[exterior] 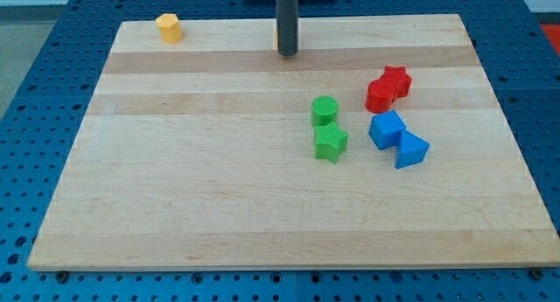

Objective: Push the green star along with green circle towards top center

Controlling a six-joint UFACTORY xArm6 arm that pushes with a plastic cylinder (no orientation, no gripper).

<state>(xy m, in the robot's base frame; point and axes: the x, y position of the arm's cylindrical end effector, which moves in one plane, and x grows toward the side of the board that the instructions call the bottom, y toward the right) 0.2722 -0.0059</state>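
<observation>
My tip (287, 52) (bare rod, no fingers to open/close) sits at board's 12 o'clock, w/ green star (330, 143) touching green circle (325, 110) at star's 12; risk: off-centre shove from 6 splits pair toward red blocks (388, 87).

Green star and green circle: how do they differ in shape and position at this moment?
The green circle is a round cylinder with a flat top; the green star has a pointed, notched outline. The green circle sits nearer the view's top, the green star just below it, slightly to the view's right. The green circle is closer to my tip, which stands apart from both near the top edge. Both share the same green, similar size, and appear to touch.
</observation>
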